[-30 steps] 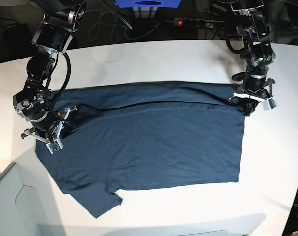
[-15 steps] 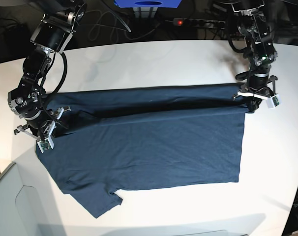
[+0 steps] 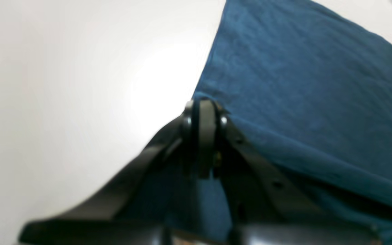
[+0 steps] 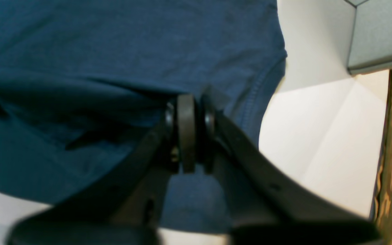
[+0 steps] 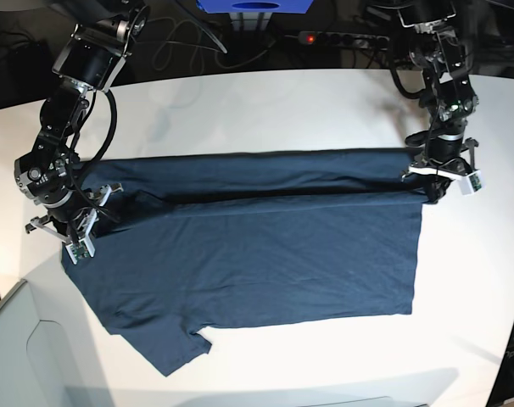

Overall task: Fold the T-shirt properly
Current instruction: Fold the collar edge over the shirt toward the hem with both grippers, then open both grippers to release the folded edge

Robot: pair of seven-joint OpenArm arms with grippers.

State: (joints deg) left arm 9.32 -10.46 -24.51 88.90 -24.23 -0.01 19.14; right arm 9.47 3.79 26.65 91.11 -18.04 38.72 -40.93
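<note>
the shirt (image 5: 265,246) lies partly folded on the table (image 5: 265,102). left gripper (image 3: 201,136) and right gripper (image 4: 187,136) each pinch an end of the fold. bring both forward evenly, so the fold stays straight.

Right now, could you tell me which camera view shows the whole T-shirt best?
The base view: it shows the T-shirt spread across the table. Each wrist view shows only the patch near its gripper: a straight edge on the left, a stitched hem on the right.

Bright overhead light; table (image 5: 265,102) glares; wrist views blurred.
</note>
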